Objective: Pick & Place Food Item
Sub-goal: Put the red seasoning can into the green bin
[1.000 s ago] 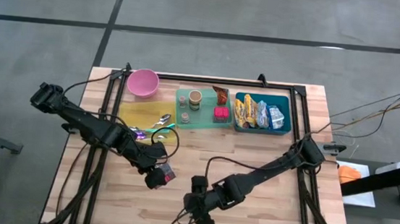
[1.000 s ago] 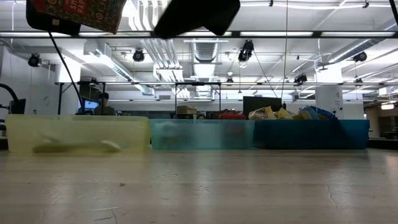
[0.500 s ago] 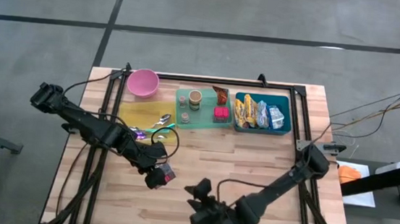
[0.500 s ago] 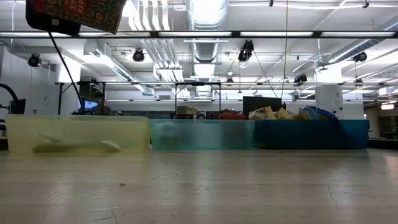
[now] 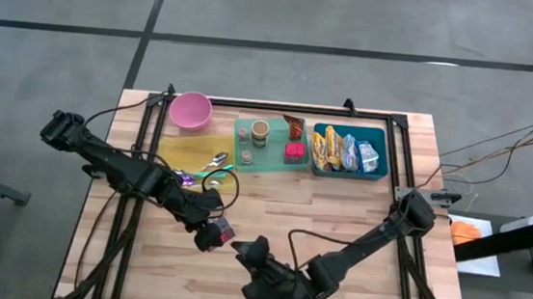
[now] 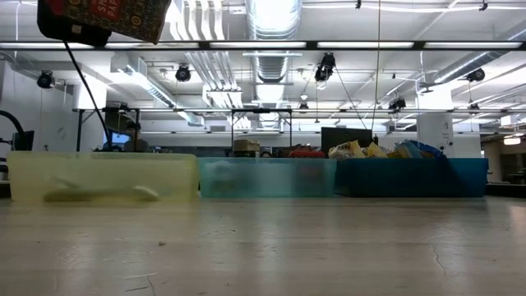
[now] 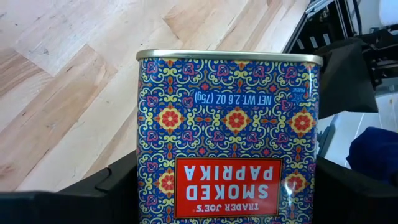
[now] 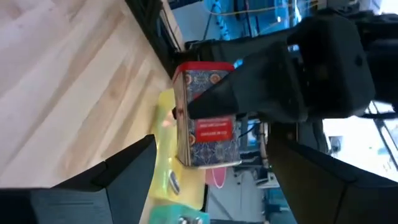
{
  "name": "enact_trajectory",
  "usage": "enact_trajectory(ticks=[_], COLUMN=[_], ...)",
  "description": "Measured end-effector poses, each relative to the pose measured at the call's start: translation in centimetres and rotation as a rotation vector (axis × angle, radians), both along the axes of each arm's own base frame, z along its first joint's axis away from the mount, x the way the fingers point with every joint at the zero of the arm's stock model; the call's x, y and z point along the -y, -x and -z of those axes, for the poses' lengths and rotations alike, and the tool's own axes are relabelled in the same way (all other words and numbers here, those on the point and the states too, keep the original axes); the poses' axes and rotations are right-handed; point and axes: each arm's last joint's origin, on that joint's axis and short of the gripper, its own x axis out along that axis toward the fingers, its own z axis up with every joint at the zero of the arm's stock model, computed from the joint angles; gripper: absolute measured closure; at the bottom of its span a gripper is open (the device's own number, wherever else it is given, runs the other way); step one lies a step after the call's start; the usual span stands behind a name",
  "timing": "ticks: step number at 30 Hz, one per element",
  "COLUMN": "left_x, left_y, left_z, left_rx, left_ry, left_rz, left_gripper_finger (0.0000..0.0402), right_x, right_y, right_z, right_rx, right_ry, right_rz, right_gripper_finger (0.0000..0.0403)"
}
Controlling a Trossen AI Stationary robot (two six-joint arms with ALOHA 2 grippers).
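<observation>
A patterned blue-and-red smoked paprika tin [image 7: 227, 137] hangs above the middle of the table, near its front, with my left gripper [image 5: 211, 234] shut on it. The low view shows the tin [image 6: 103, 15] high at the top left, clear of the wood. My right gripper [image 5: 246, 252] is just to the tin's right and nearer the front edge. It is open with nothing between its fingers and points across at the tin [image 8: 208, 115]. My left gripper pinches the tin's two narrow sides [image 7: 144, 180] between its two fingers, which come slanting down from the table's left. The gold-rimmed end [image 7: 229, 56] points away from the gripper. The tin is lifted clear of the table.
Along the far edge stand a pink bowl [image 5: 191, 110], a yellow tray [image 5: 189, 149] with cutlery, a green tray [image 5: 268, 159] with small food items and a blue bin [image 5: 379, 156] of snack packets. Bare wood [image 5: 357, 216] lies in the near half.
My right gripper has risen out of the top of the low view. It has rolled and tipped up from pointing down at the table, and now points nearly level at the tin. It has also shifted a little toward the tin. The tin has stayed where it was.
</observation>
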Motion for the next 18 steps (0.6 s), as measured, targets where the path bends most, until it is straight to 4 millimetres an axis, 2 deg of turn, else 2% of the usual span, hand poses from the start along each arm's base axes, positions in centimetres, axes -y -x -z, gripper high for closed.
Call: enact_trajectory(ticks=[4,18], left_x=[0.0,0.0], left_y=[0.0,0.0], left_z=[0.0,0.0], left_rx=[0.001,0.002], left_ry=[-0.002,-0.010], left_rz=[0.003,0.012], left_gripper_finger=[0.0089,0.0089], right_x=[1.0,3.9], right_y=[-0.9,-2.7], right_z=[0.2,0.2], right_rx=[-0.031,-0.040], right_ry=[-0.038,-0.065], right_rz=[-0.055,-0.036], right_gripper_finger=[0.0099,0.0099])
